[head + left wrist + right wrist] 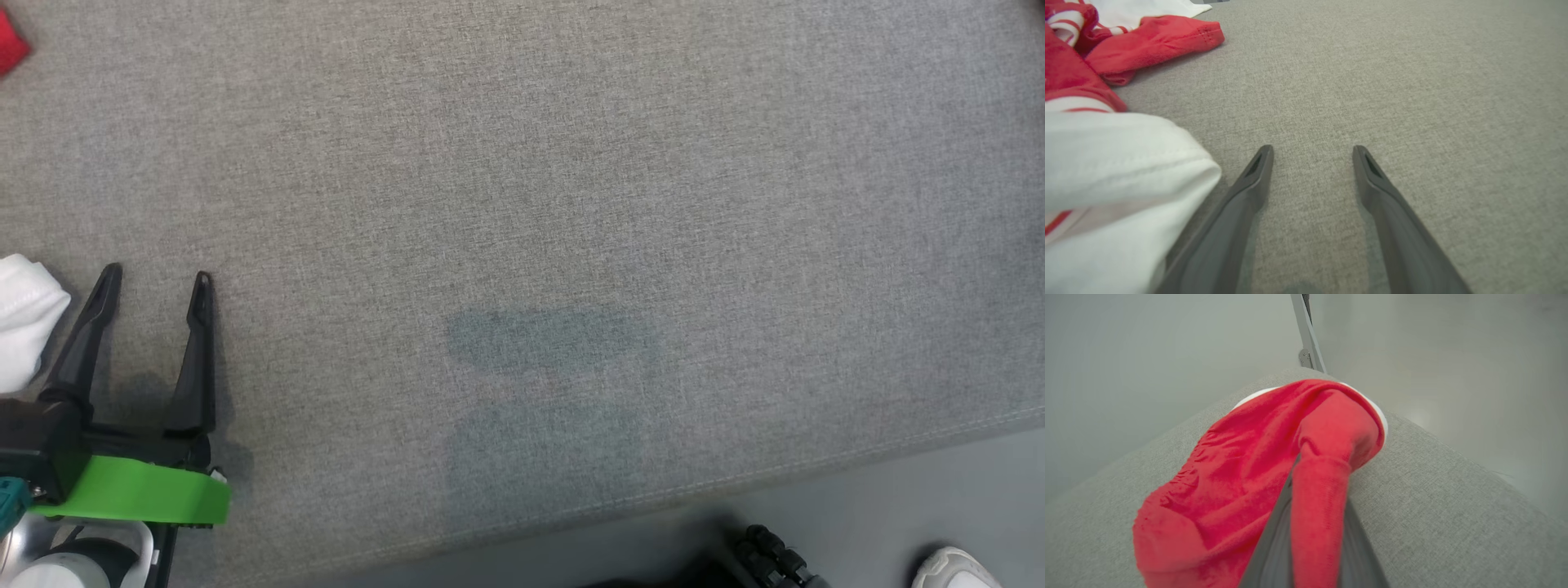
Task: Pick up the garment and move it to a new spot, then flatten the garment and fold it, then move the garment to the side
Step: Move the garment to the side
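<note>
Head view, looking down. Nearest, at the lower right, the toe of a white shoe [953, 568] stands on a grey floor [898, 490] beside a black ribbed object [774, 557]. Above them runs the stitched front edge of a counter [571, 163] covered in grey woven cloth. At the lower left, the left tool [157, 274] lies over the counter with its two dark fingers spread apart and nothing between them. Just to its left, at the picture's edge, is a white fold of the garment [24, 327]. A scrap of its red cloth shows far off in the top left corner.

Left wrist view. The left tool [1312, 150] is released, with bare counter [1392, 81] showing between its fingers. A white fold of the garment [1118, 163] with thin red stripes lies right beside the left finger. Farther back, its red cloth sits crumpled on the counter.

Right wrist view. The right tool [1318, 477] is clenched on the garment [1241, 469]. A strip of red cloth is pinched between its grey fingers [1271, 547] and hides their tips. The rest of the red cloth, edged in white, spreads beyond them over a corner of the counter [1453, 498]. Behind the corner, a grey metal post [1306, 335] rises against a pale wall.
</note>
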`<state>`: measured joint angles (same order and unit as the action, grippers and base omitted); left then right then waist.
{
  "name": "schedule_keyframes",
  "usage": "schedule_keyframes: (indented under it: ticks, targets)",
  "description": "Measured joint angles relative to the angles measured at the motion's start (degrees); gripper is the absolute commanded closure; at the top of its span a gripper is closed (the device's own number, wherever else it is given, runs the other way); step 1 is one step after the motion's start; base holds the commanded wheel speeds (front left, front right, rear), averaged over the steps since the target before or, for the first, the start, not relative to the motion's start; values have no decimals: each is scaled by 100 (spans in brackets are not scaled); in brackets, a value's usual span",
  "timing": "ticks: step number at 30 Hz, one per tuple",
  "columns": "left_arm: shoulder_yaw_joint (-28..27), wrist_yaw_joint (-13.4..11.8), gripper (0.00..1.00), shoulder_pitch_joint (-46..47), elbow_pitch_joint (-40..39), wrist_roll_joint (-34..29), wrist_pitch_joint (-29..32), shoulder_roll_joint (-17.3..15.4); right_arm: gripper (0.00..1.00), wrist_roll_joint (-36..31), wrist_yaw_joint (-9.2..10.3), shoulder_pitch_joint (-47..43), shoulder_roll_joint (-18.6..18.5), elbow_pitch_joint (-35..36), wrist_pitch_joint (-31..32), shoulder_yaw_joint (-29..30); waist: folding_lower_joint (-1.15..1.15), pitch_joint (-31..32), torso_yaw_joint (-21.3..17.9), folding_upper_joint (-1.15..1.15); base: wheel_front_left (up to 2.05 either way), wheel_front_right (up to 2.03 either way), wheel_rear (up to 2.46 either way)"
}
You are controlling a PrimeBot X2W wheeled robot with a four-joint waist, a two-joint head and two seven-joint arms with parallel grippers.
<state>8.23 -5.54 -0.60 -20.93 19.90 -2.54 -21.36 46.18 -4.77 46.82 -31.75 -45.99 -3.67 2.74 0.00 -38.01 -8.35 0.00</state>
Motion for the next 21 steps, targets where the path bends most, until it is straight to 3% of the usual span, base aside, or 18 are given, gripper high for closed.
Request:
schedule_keyframes:
  ticks: [15, 21]
  targets:
    - [-10, -1, 0, -4, -19, 0, 49, 20, 100, -394, 42, 422, -202, -121, -115, -286, 0, -16, 40, 0, 0, 0, 0]
    - [-134, -9, 0, -36, -78, 0, 58, 20, 64, -394, 68, 464, -226, -258, -107, -281, 0, -44, -34, 0, 0, 0, 0]
